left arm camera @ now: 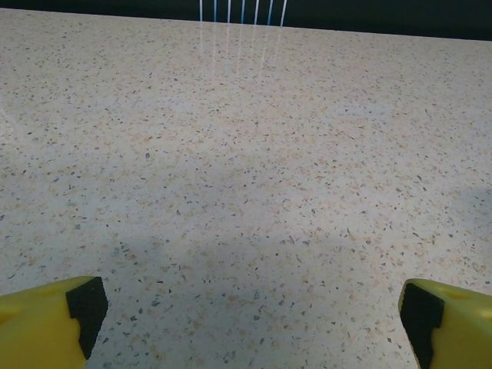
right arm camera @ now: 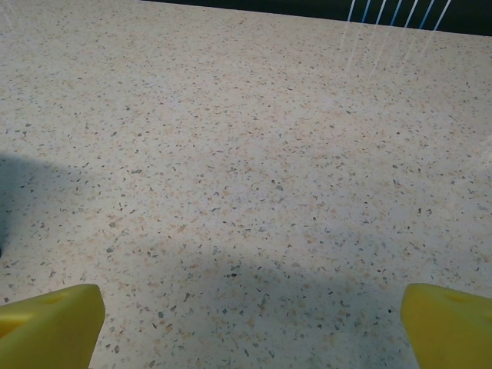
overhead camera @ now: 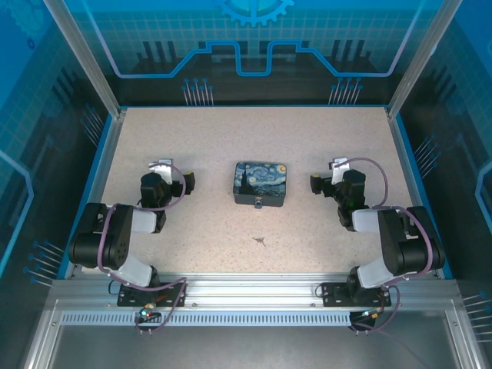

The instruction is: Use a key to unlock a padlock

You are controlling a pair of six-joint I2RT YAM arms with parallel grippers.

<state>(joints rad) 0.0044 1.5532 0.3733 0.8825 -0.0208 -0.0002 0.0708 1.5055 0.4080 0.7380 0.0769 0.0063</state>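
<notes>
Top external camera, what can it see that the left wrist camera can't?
The top external view takes in the starry painted box, the tiny padlock by its near edge, the little key lying nearer the arms, and the right pincer. The left wrist view gives a close look at the left pincer: yellow fingers with dark pads, spread wide, nothing between them. Both show the speckled table and the left pincer.

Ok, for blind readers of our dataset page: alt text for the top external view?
A Starry-Night-printed box sits mid-table, a tiny padlock at its near side and a small dark key lying on the speckled table nearer the viewer. The left gripper and right gripper flank the box.
</notes>
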